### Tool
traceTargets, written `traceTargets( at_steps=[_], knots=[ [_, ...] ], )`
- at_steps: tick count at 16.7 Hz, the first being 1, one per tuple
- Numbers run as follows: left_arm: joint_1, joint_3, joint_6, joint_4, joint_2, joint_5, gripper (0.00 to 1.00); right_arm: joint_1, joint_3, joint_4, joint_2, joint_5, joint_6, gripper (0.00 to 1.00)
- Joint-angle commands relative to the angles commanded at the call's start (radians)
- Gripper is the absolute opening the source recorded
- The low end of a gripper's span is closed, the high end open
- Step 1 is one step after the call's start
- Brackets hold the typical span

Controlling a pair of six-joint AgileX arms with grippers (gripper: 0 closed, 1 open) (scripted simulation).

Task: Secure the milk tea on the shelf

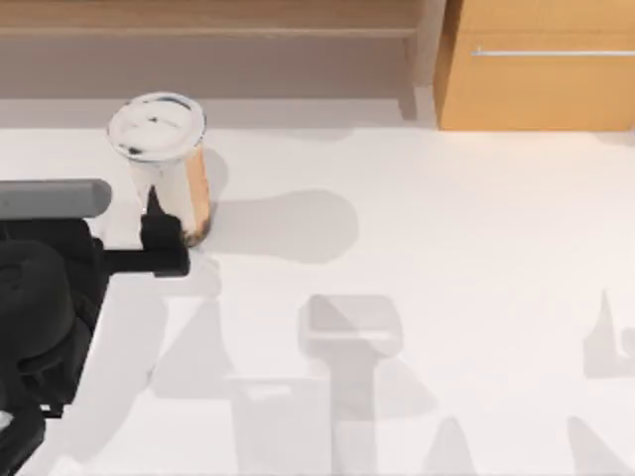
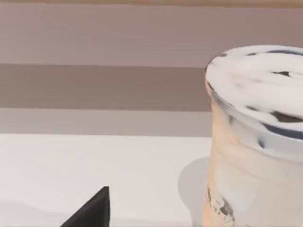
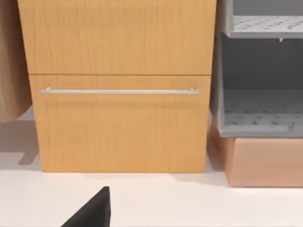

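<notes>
Milk tea (image 1: pixel 164 164) upright near counter (image 1: pixel 446 248) far-left corner, just in front of the shelf (image 1: pixel 208 30). White lid has dark marks, label print unreadable. Left pincer (image 1: pixel 159 233) beside the cup's base, fingers not touching it; not yet grasped. Orange cabinet (image 3: pixel 120 85) with silver handle (image 3: pixel 118 91) at far-right edge.

Occlusions and edge cut-offs

Lower left side of milk tea (image 1: pixel 164 159) is hidden behind left gripper (image 1: pixel 159 233); beside the cup, finger spacing cannot be judged. Shelf (image 1: pixel 208 20) is cut by the top edge.
</notes>
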Motion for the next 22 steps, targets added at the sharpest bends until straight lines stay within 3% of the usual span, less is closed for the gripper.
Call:
traceTargets(
  at_steps=[5, 11, 15, 22],
  knots=[
    [-0.098, 0.05, -0.017, 0.206, 0.282, -0.082, 1.0, 0.0, 0.0, 0.0, 0.0, 0.0, 0.0, 1.0],
    [-0.118, 0.061, -0.02, 0.247, 0.335, -0.099, 1.0, 0.0, 0.0, 0.0, 0.0, 0.0, 0.0, 1.0],
    [-0.098, 0.095, -0.016, 0.245, 0.367, -0.08, 1.0, 0.0, 0.0, 0.0, 0.0, 0.0, 0.0, 1.0],
    [0.002, 0.319, 0.008, 0.231, 0.566, 0.022, 1.0, 0.0, 0.0, 0.0, 0.0, 0.0, 0.0, 1.0]
  ],
)
